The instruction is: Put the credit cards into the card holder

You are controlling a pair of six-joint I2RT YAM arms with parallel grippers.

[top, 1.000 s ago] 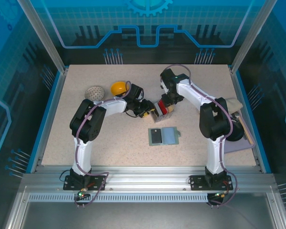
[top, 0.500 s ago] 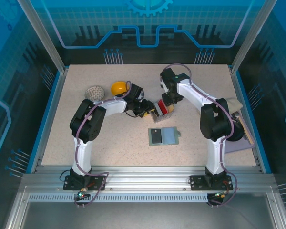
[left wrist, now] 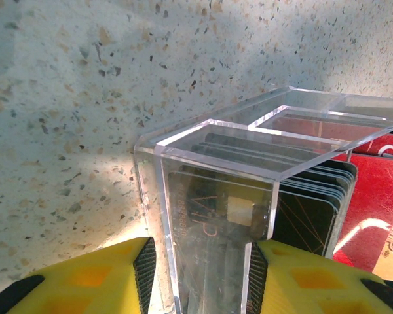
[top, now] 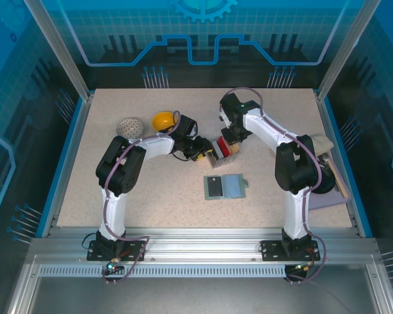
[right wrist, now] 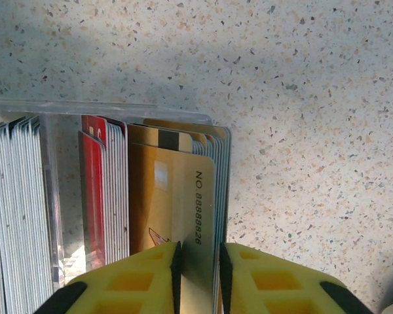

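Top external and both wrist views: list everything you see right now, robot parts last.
card holder: one, grey-green with blue-grey pocket, open flat at table centre
black card: one, on the holder's left half
clear box: one, transparent, just beyond the holder
credit cards: many, white/grey, red, tan, black, upright in the box
tan card: one, in the box's end stack
bowl: one, yellow, far left
perforated ball: one, white, beside the bowl
cloth: one, tan, right edge
sheet: one, lavender, right edge
left gripper: yellow, clamped on the clear box
right gripper: yellow, closing on the tan card
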